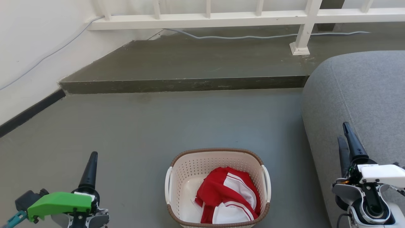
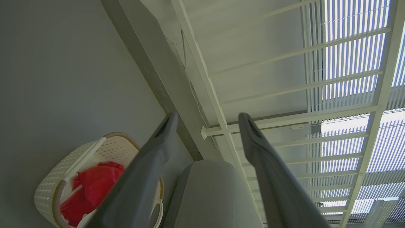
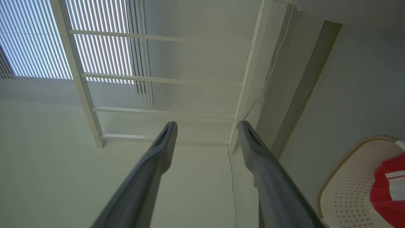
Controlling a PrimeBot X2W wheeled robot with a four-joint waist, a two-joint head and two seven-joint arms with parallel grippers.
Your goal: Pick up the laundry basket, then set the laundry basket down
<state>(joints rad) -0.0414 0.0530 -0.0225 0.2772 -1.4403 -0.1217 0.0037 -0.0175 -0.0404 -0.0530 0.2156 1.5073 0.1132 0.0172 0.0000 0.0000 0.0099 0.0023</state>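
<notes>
On the grey floor (image 1: pixel 158 126), at the bottom centre of the head view, the laundry basket (image 1: pixel 215 163) stood upright with its opening facing up. Its brown rim (image 1: pixel 218 149) ran around the cream perforated walls, and a white handle (image 1: pixel 167 186) sat on each of the two sides. A red and white garment (image 1: pixel 231 196) lay crumpled inside, toward the robot's right half of the basket, with bare basket bottom showing beside it.

The left gripper (image 2: pixel 208 117) was positioned to the left of the basket and well apart from it. Its two fingers were spread, with nothing between them. The right gripper (image 3: pixel 206 125) was positioned to the right of the basket, likewise clear of it. Its fingers were also spread and held nothing. Neither gripper touched the basket or its handles.

A grey upholstered sofa (image 1: pixel 364 88) occupied the right side of the head view, just behind the right gripper. Beyond the basket, a raised step (image 1: pixel 190 60) crossed the floor. A white railing (image 1: pixel 221 15) stood on that step, and a pale cable (image 1: pixel 253 37) lay along it. A white wall (image 1: pixel 31 38) bounded the area on the left.
</notes>
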